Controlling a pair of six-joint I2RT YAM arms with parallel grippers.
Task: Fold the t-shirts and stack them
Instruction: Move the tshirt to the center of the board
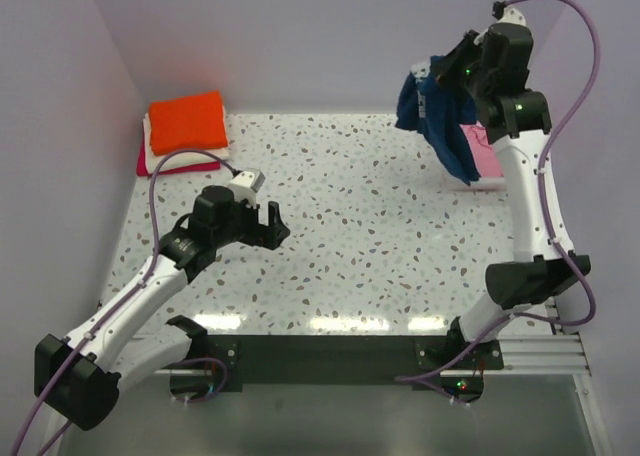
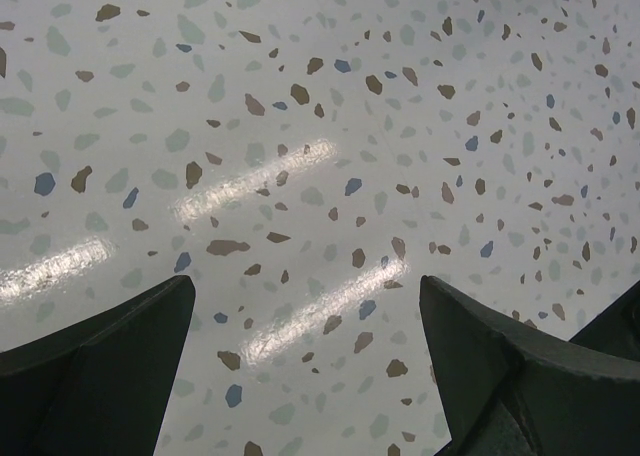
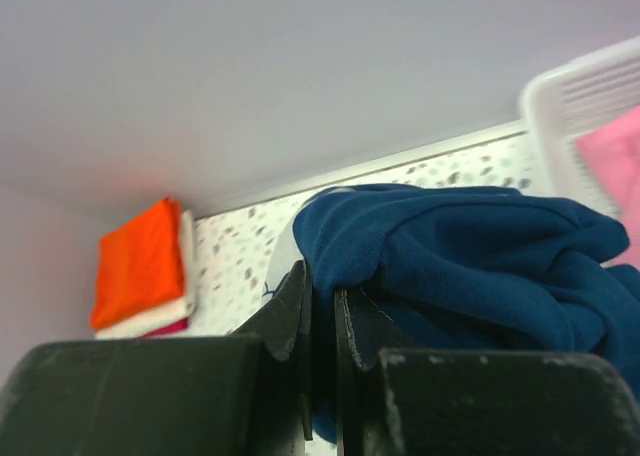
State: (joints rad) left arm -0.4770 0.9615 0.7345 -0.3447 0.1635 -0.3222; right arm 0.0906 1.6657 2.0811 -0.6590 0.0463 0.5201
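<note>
A navy blue t-shirt (image 1: 440, 121) hangs in the air at the back right, bunched and drooping. My right gripper (image 1: 448, 76) is shut on a fold of it; in the right wrist view the navy cloth (image 3: 470, 256) is pinched between the two fingers of the right gripper (image 3: 322, 286). A folded stack with an orange t-shirt (image 1: 188, 121) on top, cream and magenta under it, lies at the back left, also seen as the orange stack (image 3: 140, 266). A pink t-shirt (image 1: 487, 156) shows behind the navy one. My left gripper (image 1: 272, 226) hovers open over bare table, the left gripper (image 2: 305, 326) holding nothing.
A white lattice basket (image 3: 570, 106) holds the pink cloth (image 3: 615, 166) at the far right. The speckled tabletop (image 1: 350, 236) spans the middle. Pale walls close in the back and the left side. A black rail (image 1: 330, 356) runs along the near edge.
</note>
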